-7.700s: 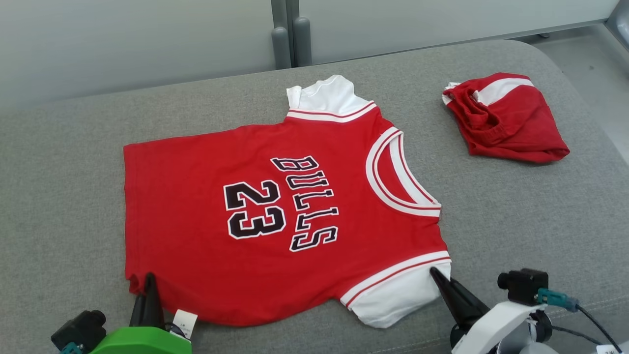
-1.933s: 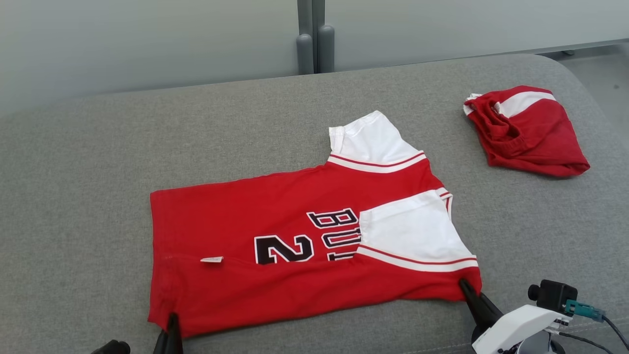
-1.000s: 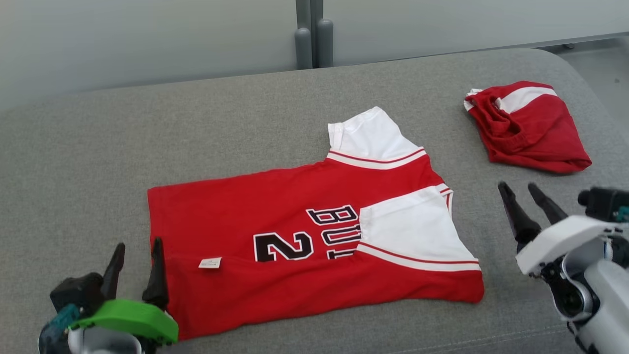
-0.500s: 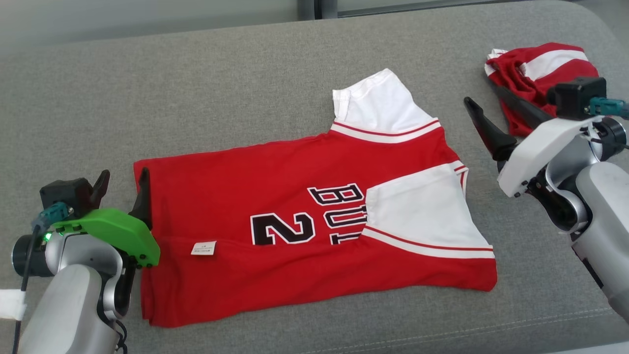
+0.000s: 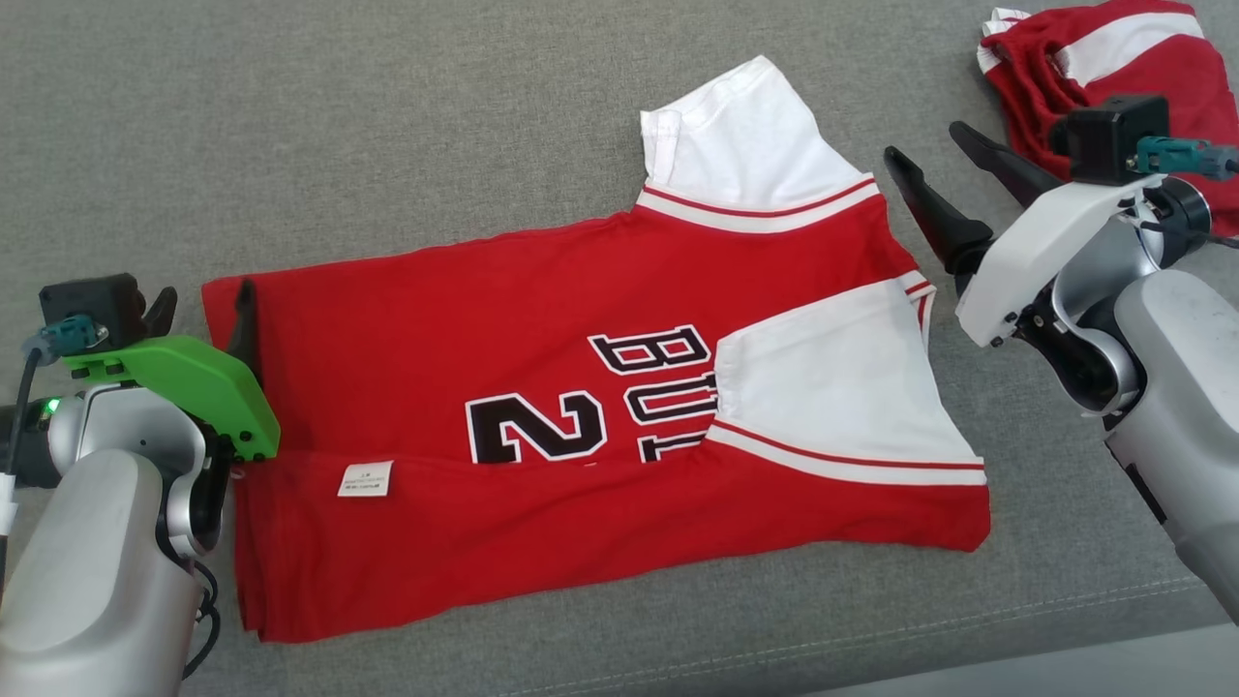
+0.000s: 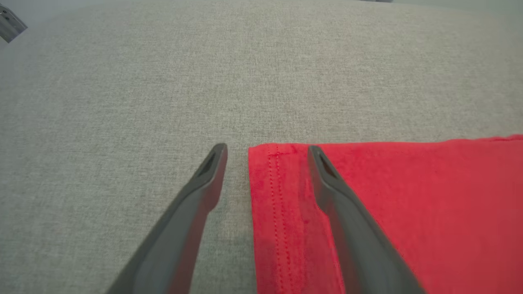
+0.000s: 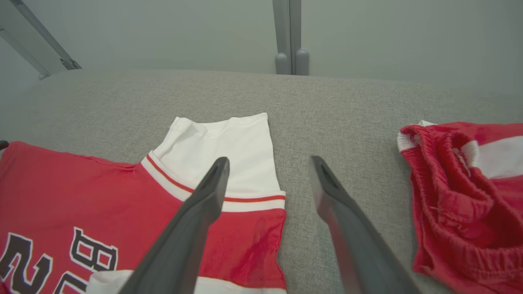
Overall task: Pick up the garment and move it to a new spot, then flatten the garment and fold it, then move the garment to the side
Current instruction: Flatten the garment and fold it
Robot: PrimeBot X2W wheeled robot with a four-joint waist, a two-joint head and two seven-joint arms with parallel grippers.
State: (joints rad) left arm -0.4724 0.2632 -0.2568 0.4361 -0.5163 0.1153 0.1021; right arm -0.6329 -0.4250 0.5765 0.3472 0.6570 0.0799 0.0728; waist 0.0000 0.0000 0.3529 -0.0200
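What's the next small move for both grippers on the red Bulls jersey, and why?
The open left gripper straddles the far hem corner of the red jersey with black lettering; the open right gripper hangs by its white far sleeve. The near edge lies folded over. So probably: lower both and pinch that far edge, ready to fold it toward the near side.

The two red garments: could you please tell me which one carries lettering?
The half-folded jersey in the middle shows black letters and a numeral; the bunched garment at right has none.
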